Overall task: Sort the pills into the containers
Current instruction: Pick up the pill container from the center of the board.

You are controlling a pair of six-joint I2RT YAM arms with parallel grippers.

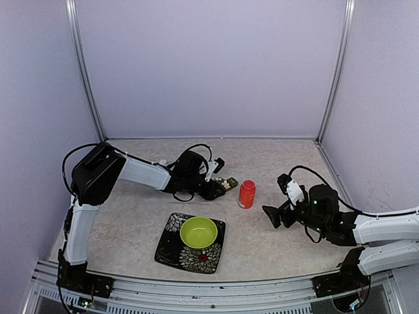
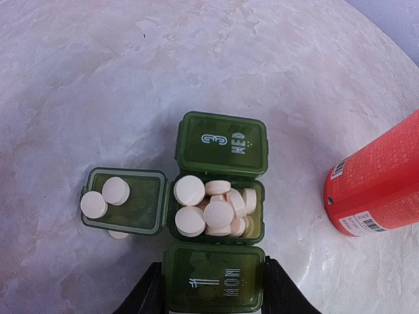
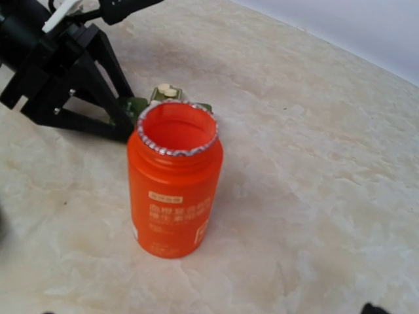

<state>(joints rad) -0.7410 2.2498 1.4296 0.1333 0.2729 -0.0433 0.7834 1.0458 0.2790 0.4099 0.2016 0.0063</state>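
The dark green pillbox lies on the table, also in the top view. Its middle compartment is open and heaped with white round pills. Its opened lid lies to the left with two pills on it, and one more pill peeks out under it. The WED and MON lids are closed. My left gripper is shut on the MON end of the pillbox. My right gripper is open and empty, a short way right of the uncapped orange bottle.
The orange bottle stands upright just right of the pillbox. A lime-green bowl sits on a dark patterned plate near the front. Purple walls close in the table on three sides.
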